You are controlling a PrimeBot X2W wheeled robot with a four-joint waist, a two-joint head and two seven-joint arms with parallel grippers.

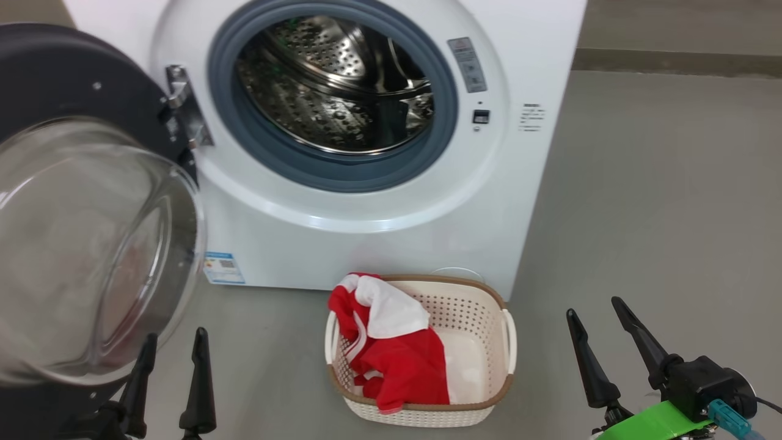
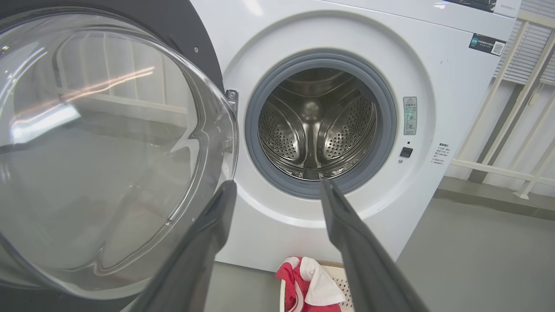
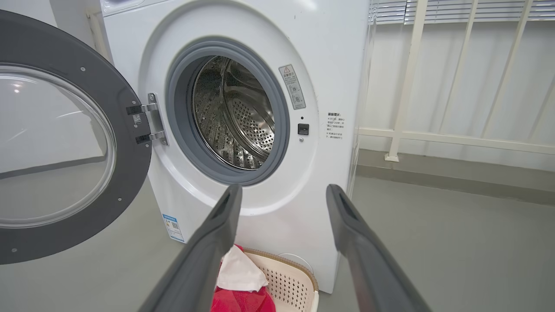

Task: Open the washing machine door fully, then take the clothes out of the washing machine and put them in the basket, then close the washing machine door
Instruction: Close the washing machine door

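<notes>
Door (image 1: 79,244) edge just beside left hand (image 1: 175,333), perhaps touching; grey floor (image 1: 641,214) rightward.

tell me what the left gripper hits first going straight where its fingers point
Most likely the washing machine front, near the lower edge of its grey gasket. The washing machine door glass is close beside the left gripper; depth unclear.

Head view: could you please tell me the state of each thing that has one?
Round black-rimmed glass washing machine door: open wide.
Perforated steel drum: empty where visible.
Red-and-white fabric clothes: in basket, draped over rim.
Cream perforated plastic basket: upright, holding clothes.
Left end effector: open, empty.
Right end effector: open, empty.
</notes>
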